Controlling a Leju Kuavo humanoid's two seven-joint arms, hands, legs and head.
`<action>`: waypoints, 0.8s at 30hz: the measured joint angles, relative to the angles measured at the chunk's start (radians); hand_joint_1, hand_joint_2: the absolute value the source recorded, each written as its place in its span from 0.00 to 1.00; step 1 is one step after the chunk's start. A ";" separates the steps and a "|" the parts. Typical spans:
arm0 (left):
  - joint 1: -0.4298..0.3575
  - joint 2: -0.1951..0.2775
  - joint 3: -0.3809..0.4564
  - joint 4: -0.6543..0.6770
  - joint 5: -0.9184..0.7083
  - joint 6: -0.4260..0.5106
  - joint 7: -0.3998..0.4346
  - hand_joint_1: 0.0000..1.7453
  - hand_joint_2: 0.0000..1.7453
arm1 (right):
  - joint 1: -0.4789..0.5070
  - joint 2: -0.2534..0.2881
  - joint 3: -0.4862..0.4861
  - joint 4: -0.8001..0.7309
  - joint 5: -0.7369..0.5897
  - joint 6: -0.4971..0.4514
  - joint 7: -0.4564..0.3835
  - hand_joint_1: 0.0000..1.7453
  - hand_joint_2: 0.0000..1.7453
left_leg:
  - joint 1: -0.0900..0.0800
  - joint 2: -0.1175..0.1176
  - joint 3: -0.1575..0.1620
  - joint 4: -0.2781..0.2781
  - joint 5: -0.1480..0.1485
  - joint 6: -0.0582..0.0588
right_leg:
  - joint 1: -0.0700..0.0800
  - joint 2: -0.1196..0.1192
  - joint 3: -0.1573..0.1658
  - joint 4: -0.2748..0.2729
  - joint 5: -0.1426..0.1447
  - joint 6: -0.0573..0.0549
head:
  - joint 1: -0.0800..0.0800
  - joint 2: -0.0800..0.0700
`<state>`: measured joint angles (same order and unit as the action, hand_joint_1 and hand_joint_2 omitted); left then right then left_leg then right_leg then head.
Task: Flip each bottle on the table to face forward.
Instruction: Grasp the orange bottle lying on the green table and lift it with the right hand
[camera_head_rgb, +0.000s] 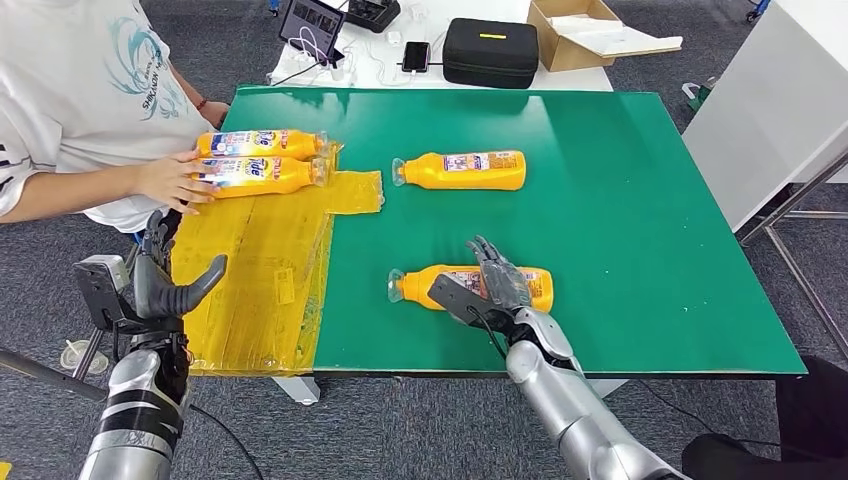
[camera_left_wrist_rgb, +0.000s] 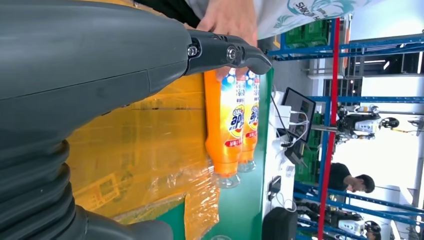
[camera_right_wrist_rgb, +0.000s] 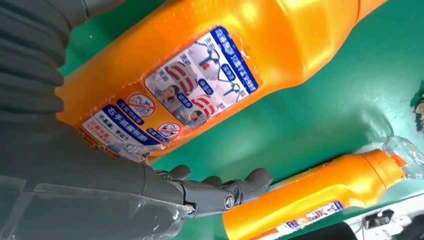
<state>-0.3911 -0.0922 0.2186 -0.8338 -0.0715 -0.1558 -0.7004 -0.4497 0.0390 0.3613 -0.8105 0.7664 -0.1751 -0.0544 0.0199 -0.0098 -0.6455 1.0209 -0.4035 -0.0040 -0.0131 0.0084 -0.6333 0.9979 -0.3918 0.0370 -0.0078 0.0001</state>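
Observation:
Several orange bottles lie on their sides on the green table (camera_head_rgb: 650, 250). The nearest bottle (camera_head_rgb: 418, 285) lies under my right hand (camera_head_rgb: 492, 283), whose fingers are spread over its label end without gripping. In the right wrist view this bottle (camera_right_wrist_rgb: 260, 55) shows a small-print label, with my fingers (camera_right_wrist_rgb: 220, 192) stretched past it. A second bottle (camera_head_rgb: 460, 170) (camera_right_wrist_rgb: 320, 195) lies further back. Two more bottles (camera_head_rgb: 262, 143) (camera_head_rgb: 255, 173) lie at the back left on a yellow sheet (camera_head_rgb: 250, 270), with a person's hand (camera_head_rgb: 170, 180) on them. My left hand (camera_head_rgb: 165, 285) hangs open beside the table's left edge.
The person in a white shirt (camera_head_rgb: 80, 90) stands at the table's left. Behind the table are a black case (camera_head_rgb: 490, 50), a cardboard box (camera_head_rgb: 590, 35), a phone (camera_head_rgb: 416, 55) and cables. A white cabinet (camera_head_rgb: 770, 110) stands to the right.

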 joint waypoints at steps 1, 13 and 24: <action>-0.001 0.000 0.000 0.002 -0.004 0.002 0.000 0.00 1.00 | -0.003 -0.002 0.000 0.002 -0.001 0.011 0.000 0.00 1.00 | 0.000 0.000 0.000 0.000 0.000 0.000 | 0.000 0.000 0.000 0.000 0.000 0.000 | 0.000 0.000; -0.019 -0.001 0.001 0.027 -0.008 0.001 0.000 0.00 1.00 | -0.038 -0.027 0.005 0.024 0.003 0.088 0.007 0.00 1.00 | 0.000 0.000 0.001 0.000 0.000 0.000 | 0.000 0.000 0.001 0.000 0.000 0.000 | 0.000 0.000; -0.049 -0.001 0.004 0.091 0.002 -0.016 0.002 0.00 1.00 | -0.138 -0.089 0.082 0.095 0.040 0.228 0.054 0.00 1.00 | 0.000 -0.001 0.002 0.000 0.001 0.001 | 0.000 0.000 0.003 0.000 0.001 0.001 | 0.000 0.000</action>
<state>-0.4402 -0.0931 0.2224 -0.7433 -0.0693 -0.1719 -0.6989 -0.5877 -0.0504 0.4436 -0.7158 0.8060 0.0533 0.0000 0.0195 -0.0103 -0.6438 1.0210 -0.4027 -0.0030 -0.0135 0.0083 -0.6307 0.9977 -0.3911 0.0379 -0.0080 0.0000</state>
